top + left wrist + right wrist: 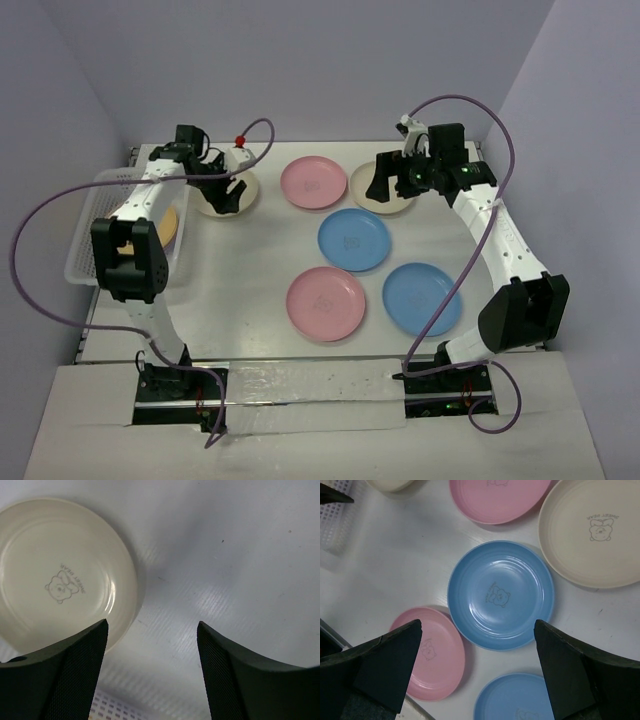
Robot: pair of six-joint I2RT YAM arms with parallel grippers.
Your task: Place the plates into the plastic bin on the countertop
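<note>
At the far left the plastic bin [88, 262] sits at the edge of the white surface [250, 260]. A yellow-orange plate [170, 228] lies inside it, mostly hidden by the left arm. Just right of the bin, the left pincer [222, 190] hangs over the left cream plate [60, 575]. Its wrist camera shows both fingers [75, 675] spread wide with nothing between them; the plate lies under the left finger and bare surface fills the gap. A small red knob [240, 140] sits on the left arm's wrist.

Further right, the rear pink plate [313, 182] lies flat, with the right cream plate [592, 535] close beside it. The right pincer [392, 188] hovers above that cream plate — spread wide too, holding nothing. Its camera looks down between the fingers onto the middle blue plate [500, 595]. Nearer the arm bases lie the front pink plate [326, 303] and, to its right, the front blue plate [422, 298]. These six plates rest on the surface outside the bin, none stacked.
</note>
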